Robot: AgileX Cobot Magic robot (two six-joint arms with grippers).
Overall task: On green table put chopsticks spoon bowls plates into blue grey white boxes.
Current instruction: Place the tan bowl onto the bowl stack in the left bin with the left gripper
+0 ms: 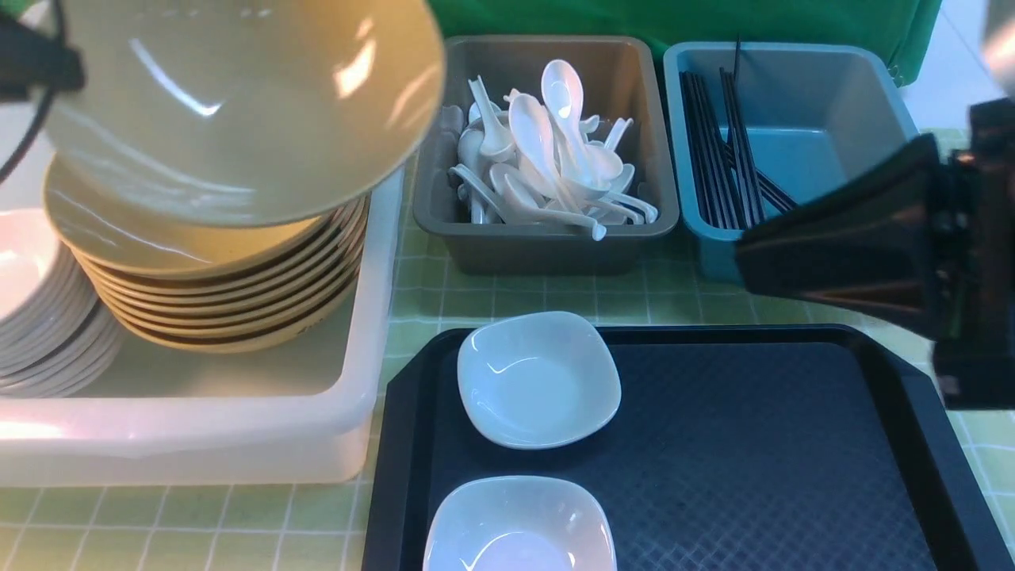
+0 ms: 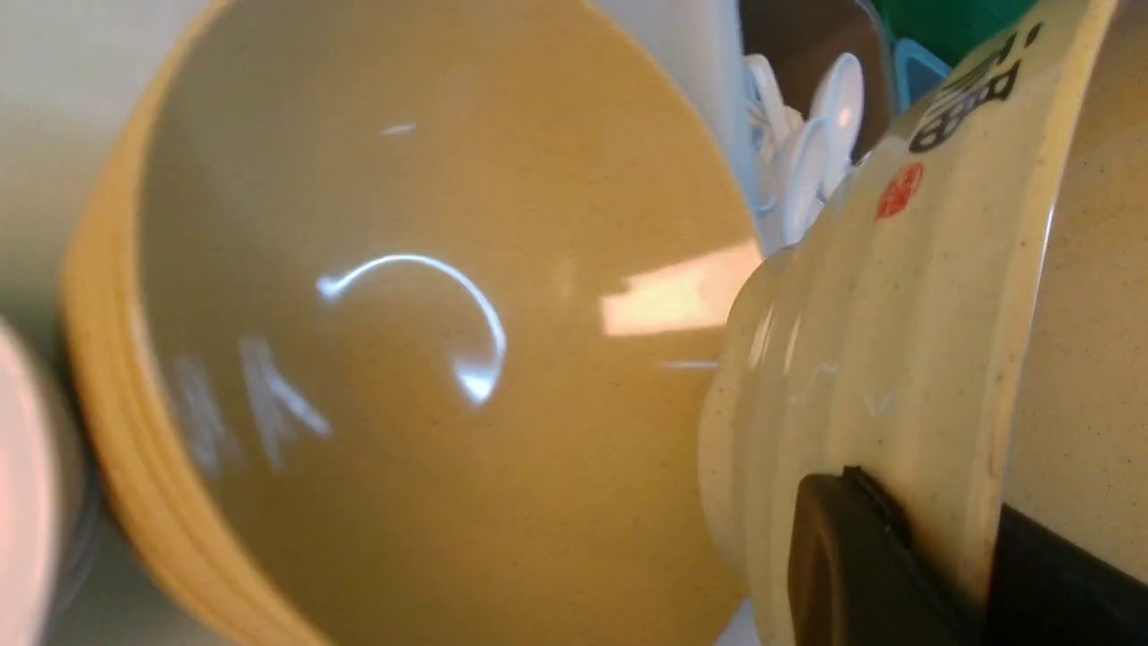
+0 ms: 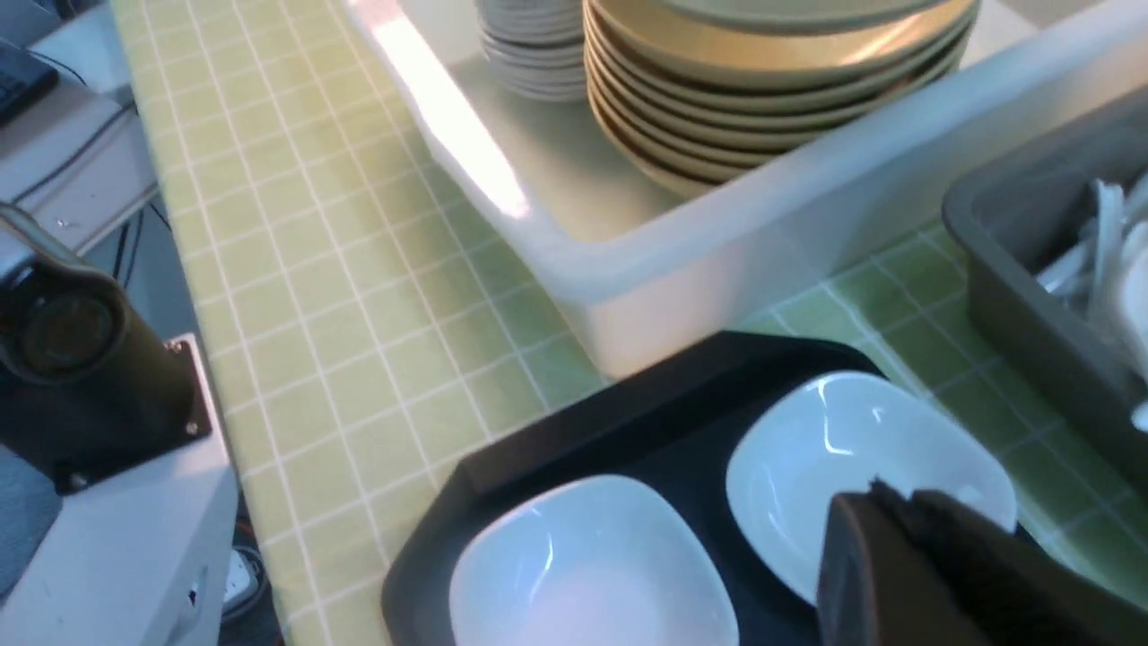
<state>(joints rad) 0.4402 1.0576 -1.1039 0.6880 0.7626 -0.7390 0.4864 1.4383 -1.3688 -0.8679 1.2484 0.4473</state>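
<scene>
While the left end effector (image 2: 960, 556) shows at the top left of the front view, the left wrist view shows it clenched on the rim of a tan bowl (image 1: 238, 103), one black finger (image 2: 843, 556) outside the wall and the other inside. On the green checked surface (image 1: 539, 297) sits a white box (image 1: 373, 317) at the robot's left. It holds a stack of tan bowls (image 1: 238, 309) and, further left, a stack of white plates (image 1: 40, 333). Beside it, in the far middle, a grey box (image 1: 547, 254) is heaped with white spoons (image 1: 547, 151). To the right of that, a blue box (image 1: 825, 103) has black chopsticks (image 1: 718, 151) lying along its left side. Nearer the robot, a black tray (image 1: 753, 460) carries two white square dishes, one further away (image 1: 538, 379) and one nearer (image 1: 519, 527), both on its left half. The gripped bowl hangs steeply tilted over the stack in the white box, its glossy inside turned toward the front camera; whether its lower rim touches the top of the stack cannot be told. Its outer wall is cream, speckled and ribbed, with black characters and a small red mark near the rim. The right end effector (image 1: 753, 262) is clenched, jaws together, and hangs above the tray's far right part, in front of the blue box.
</scene>
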